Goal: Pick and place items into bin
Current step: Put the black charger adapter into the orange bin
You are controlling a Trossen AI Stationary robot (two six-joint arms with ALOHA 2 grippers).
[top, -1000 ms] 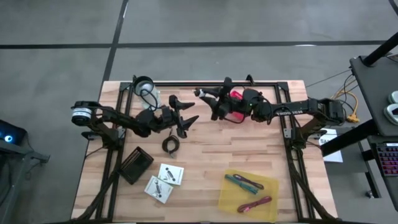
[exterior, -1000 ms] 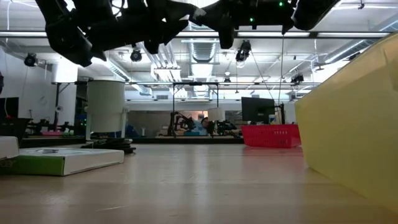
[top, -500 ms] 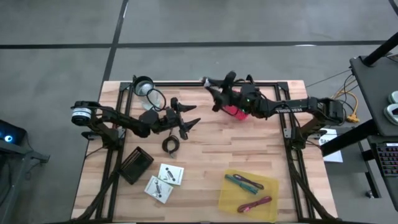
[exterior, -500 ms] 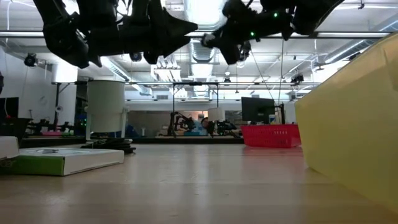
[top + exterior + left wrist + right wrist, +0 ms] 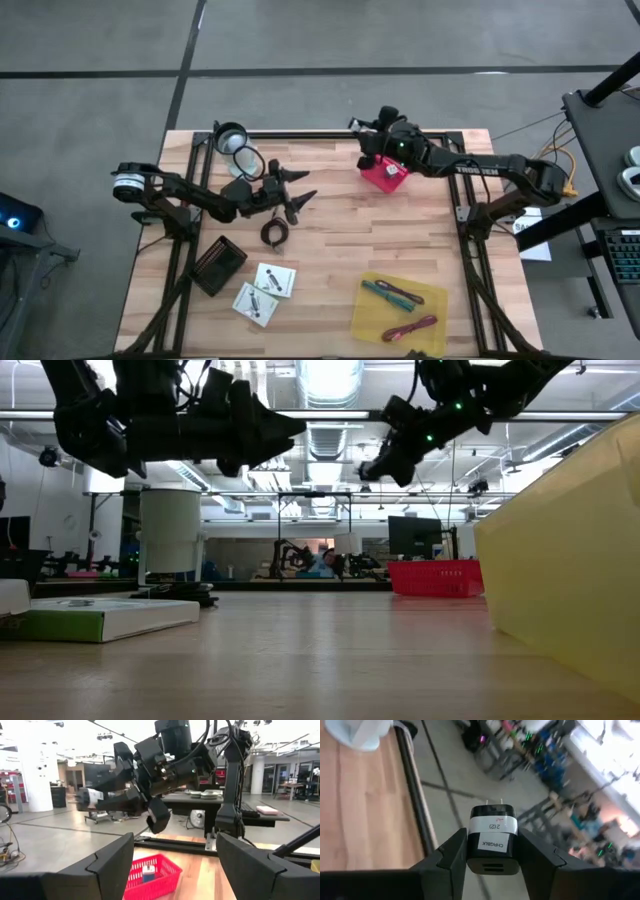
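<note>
Swung toward the table's back edge, right gripper (image 5: 492, 851) pinches a black charger (image 5: 492, 837) — left gripper (image 5: 297, 196) spread.

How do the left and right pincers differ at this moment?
The left pincer is open and empty; the right pincer is shut on a black wall charger with a white label. The left pincer hangs over mid-table near the black cable coil; the right pincer is at the table's far edge by the red mesh basket. Both are raised well off the wooden tabletop.
</note>
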